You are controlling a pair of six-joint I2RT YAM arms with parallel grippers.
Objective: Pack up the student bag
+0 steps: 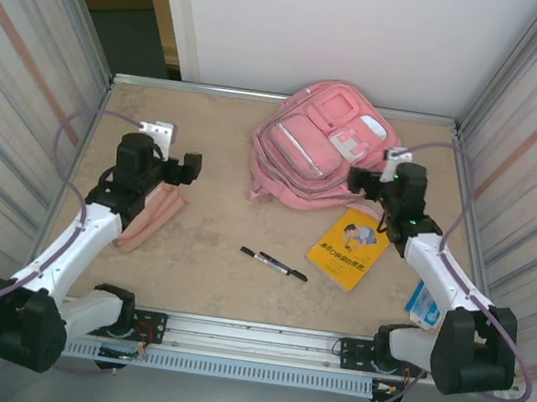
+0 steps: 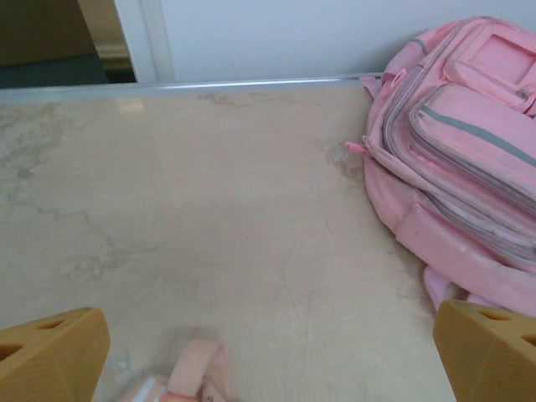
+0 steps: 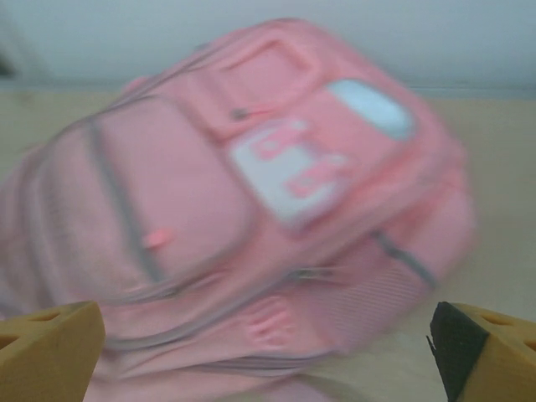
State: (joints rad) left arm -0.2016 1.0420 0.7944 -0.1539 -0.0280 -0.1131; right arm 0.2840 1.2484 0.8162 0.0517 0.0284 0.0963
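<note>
The student bag (image 1: 323,143), a large pink backpack with a white patch, lies flat at the back middle of the table. My right gripper (image 1: 353,180) hovers at the bag's right front edge, open and holding nothing. In the blurred right wrist view the student bag (image 3: 251,209) spreads between the right gripper's (image 3: 268,356) wide-apart fingers (image 3: 46,352). My left gripper (image 1: 195,168) is open over bare table, left of the bag. The left wrist view has the bag (image 2: 469,159) at the right and the left gripper (image 2: 268,356) open above the table.
A narrow pink pouch (image 1: 150,219) lies under the left arm, its end visible (image 2: 194,378) in the left wrist view. A black marker (image 1: 274,263) and a yellow book (image 1: 348,246) lie in front of the bag. A blue-white item (image 1: 423,303) sits by the right wall.
</note>
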